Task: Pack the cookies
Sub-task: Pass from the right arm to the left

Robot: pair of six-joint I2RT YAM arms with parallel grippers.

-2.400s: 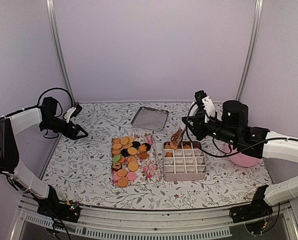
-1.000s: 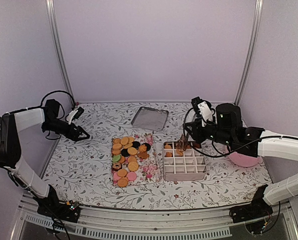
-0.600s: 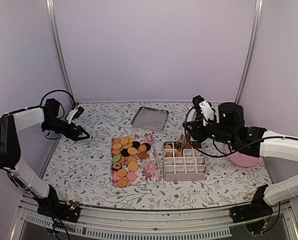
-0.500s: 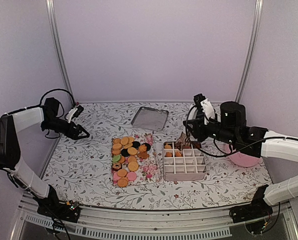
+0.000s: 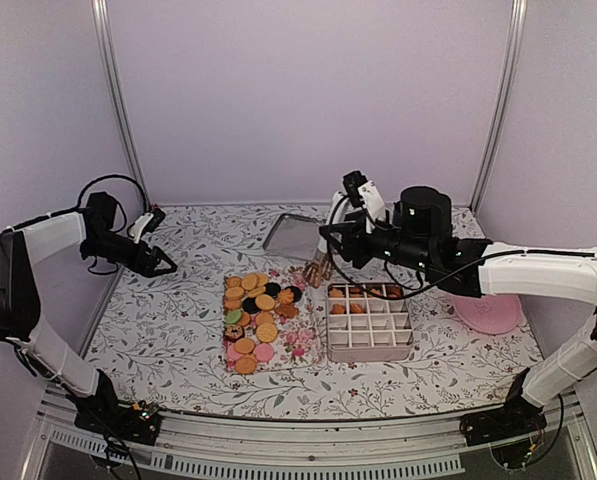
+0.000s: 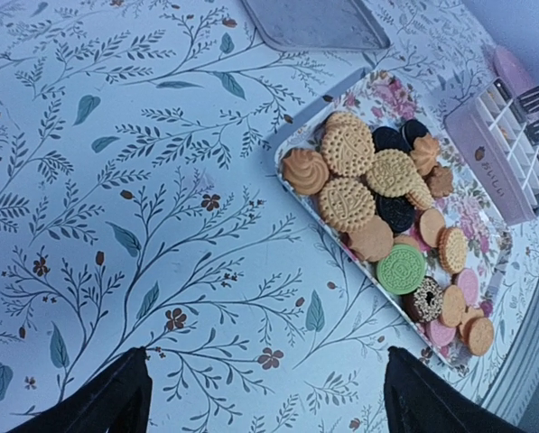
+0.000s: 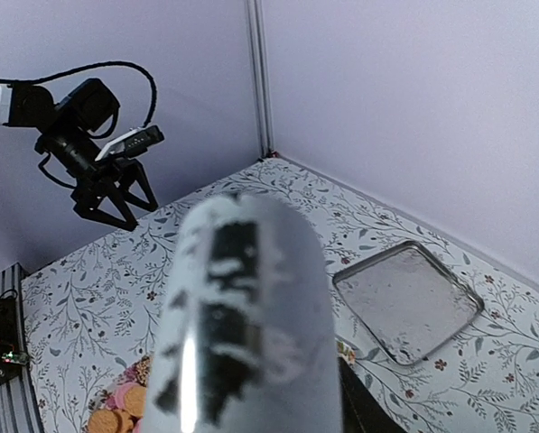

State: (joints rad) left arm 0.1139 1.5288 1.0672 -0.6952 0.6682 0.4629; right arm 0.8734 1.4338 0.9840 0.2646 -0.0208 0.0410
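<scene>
Below the right gripper [image 5: 317, 274], the far right corner of a rectangular flower-printed tray [image 5: 304, 342] is showing. The gripper is hanging well above that corner.
- Jaw state: part open. The top view is giving black fingers and tan tips. The wrist view is being filled by one blurred white-and-black shape.
- Whether anything is being held there: cannot tell.

Just right of this gripper a white plastic box divided into square cells [image 5: 370, 332] is sitting beside the tray. A few orange cookies [image 5: 357, 308] are lying in its far two rows. The near cells are not showing any.

Beyond the gripper a shallow square metal tray [image 5: 300, 237] is resting flat. Well off to its right, past the box, a round pink plate [image 5: 490, 312] is lying under the right forearm.

Toward the near side of the gripper, the cookies [image 5: 253, 312] are heaping on the flower-printed tray. Most are golden discs, with some dark ones, pink ones at the near end and one green.

Far across, the left gripper [image 5: 162, 267] is hovering above the leaf-patterned tablecloth [image 5: 178, 320]. Its two dark fingers are standing wide apart with nothing between them. From its wrist camera the cookie pile is lying ahead and to the right, well clear of the fingertips, with bare cloth directly beneath.
</scene>
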